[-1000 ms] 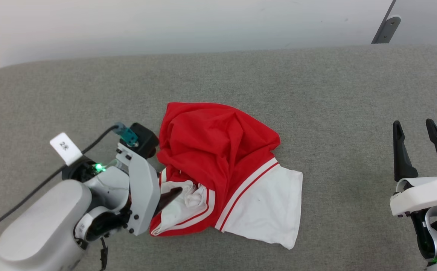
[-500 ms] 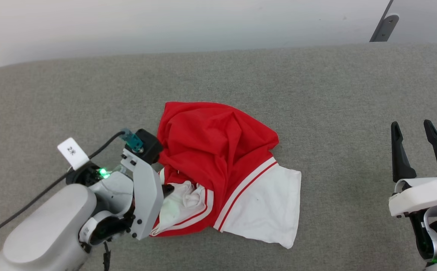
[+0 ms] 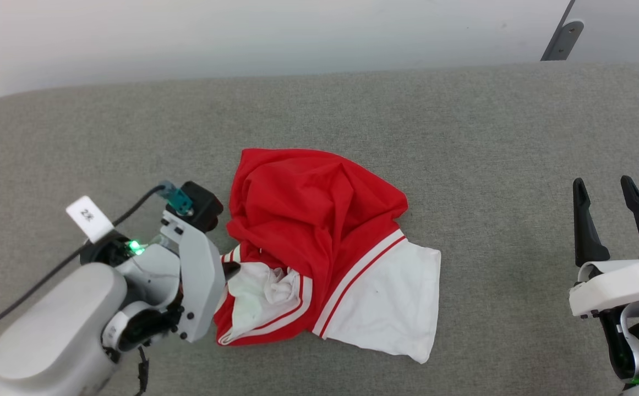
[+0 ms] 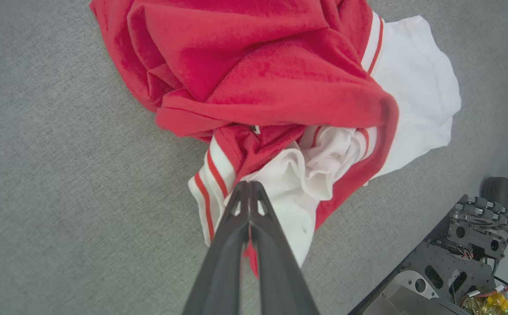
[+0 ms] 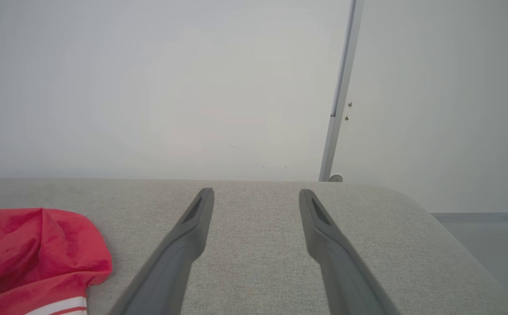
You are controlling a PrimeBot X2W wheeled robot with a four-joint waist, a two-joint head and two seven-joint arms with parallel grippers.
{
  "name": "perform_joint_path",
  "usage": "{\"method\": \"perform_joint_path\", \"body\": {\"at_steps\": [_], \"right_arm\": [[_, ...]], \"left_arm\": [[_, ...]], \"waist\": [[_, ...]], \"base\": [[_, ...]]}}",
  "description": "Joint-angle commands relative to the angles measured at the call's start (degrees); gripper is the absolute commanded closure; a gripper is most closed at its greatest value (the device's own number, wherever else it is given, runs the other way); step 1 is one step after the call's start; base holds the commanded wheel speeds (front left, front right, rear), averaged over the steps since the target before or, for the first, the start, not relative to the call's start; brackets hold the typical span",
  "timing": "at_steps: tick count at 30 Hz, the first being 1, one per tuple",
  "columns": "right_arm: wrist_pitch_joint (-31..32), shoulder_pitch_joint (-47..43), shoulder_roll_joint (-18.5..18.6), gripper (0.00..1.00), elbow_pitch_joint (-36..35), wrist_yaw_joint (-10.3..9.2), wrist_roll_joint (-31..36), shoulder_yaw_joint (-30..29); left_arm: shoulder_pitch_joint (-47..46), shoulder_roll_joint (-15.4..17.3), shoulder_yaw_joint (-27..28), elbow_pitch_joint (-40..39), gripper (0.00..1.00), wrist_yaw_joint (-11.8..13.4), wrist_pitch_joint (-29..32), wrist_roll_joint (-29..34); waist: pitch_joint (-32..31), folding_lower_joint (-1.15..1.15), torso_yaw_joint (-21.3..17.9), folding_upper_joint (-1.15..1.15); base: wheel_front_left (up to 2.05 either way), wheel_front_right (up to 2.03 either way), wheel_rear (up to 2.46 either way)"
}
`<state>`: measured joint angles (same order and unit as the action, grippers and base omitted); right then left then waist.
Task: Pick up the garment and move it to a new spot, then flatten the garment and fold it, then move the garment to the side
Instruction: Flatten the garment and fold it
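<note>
Garment pinched at its white sleeve by my left gripper, right gripper spread empty — a thin bite I fear could slip on lifting.

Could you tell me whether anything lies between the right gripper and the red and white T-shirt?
Nothing visible does. The open right gripper and the T-shirt are separated by bare grey upholstery. The left gripper is shut on the T-shirt at its opposite side.
</note>
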<state>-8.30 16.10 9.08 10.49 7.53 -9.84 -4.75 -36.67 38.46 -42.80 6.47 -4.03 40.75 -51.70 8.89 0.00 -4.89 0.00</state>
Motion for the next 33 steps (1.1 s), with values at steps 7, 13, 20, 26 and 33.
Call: {"method": "perform_joint_path", "body": {"at_steps": [7, 13, 20, 26, 33], "right_arm": [[-0.12, -0.96, -0.15, 0.00, -0.10, -0.09, 0.14, -0.39], [-0.07, -1.35, 0.01, 0.00, -0.39, -0.09, 0.05, -0.79], [0.10, -1.55, 0.24, 0.00, -0.75, -0.09, 0.03, -1.39], [0.34, -0.83, 0.18, 0.00, -1.00, -0.09, 0.21, -1.28], [0.64, -0.09, 0.41, 0.00, -1.15, -0.09, 0.23, -1.03]], "left_arm": [[0.05, 2.13, 2.59, -1.71, 1.00, 3.04, -0.11, -1.16], [2.03, 6.39, 5.94, -2.31, 1.00, 6.07, -1.45, -1.82], [5.53, 11.98, 9.65, -0.59, 1.00, 8.50, -3.66, -2.94], [7.56, 13.45, 10.76, 5.38, 1.00, 9.20, -6.90, -2.21], [5.26, 12.60, 9.76, 14.95, 1.00, 8.68, -12.04, 2.21]], "waist": [[-0.31, 0.00, 0.27, 0.00], [-0.06, 0.00, 0.40, 0.00], [0.43, 0.00, 0.70, 0.00], [1.09, 0.00, 0.66, 0.00], [2.18, 0.00, 0.01, 0.00]], "base": [[0.00, 0.00, 0.00], [0.00, 0.00, 0.00], [0.00, 0.00, 0.00], [0.00, 0.00, 0.00], [0.00, 0.00, 0.00]]}}
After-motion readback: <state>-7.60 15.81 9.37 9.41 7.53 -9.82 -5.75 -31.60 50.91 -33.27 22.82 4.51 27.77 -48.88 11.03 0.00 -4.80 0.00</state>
